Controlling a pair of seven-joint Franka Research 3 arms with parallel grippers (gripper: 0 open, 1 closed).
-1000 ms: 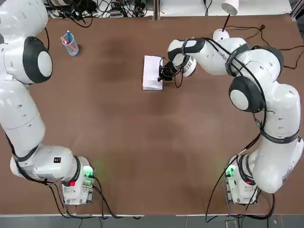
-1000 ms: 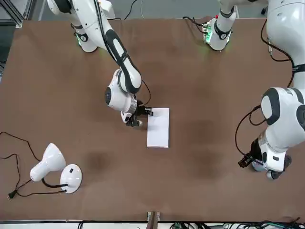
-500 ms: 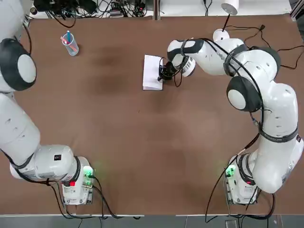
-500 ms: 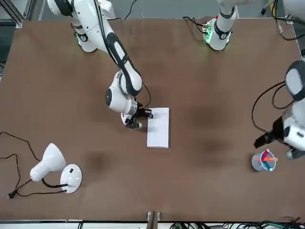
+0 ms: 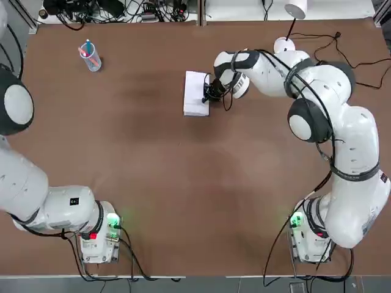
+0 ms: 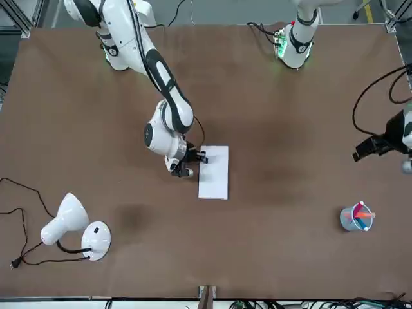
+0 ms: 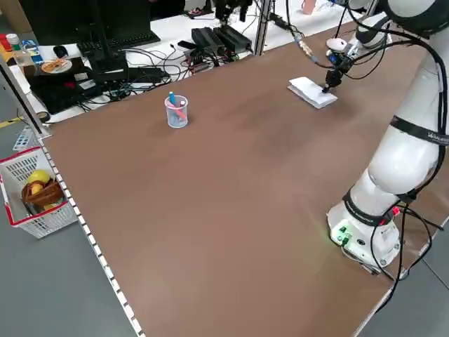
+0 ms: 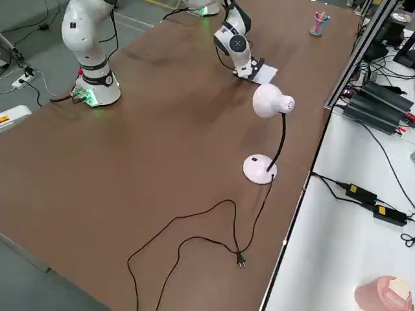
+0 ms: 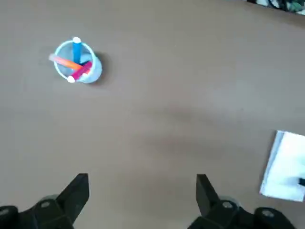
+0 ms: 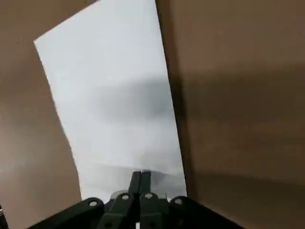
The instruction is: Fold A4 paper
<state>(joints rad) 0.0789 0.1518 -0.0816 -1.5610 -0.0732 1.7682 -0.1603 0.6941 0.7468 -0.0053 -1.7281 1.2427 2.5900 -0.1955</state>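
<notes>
The A4 paper [image 5: 196, 93] lies folded into a narrow white rectangle at the far middle of the table, also seen in the front view [image 6: 214, 172]. My right gripper [image 5: 209, 94] is shut, its tips resting on the paper's right edge. In the right wrist view the two fingers [image 10: 140, 179] are pressed together over the sheet [image 10: 112, 105]. My left gripper [image 9: 141, 188] is open and holds nothing, high above the table's left side. It shows at the front view's edge [image 6: 373, 147].
A clear cup with coloured pens [image 5: 90, 56] stands at the far left, also seen in the left wrist view [image 9: 76, 62]. A white desk lamp [image 6: 74, 225] with its cord [image 8: 194, 233] stands at the far right. A basket [image 7: 35, 189] sits off the table.
My left gripper drew back toward the table's left edge. The right gripper stayed shut at the paper's edge.
</notes>
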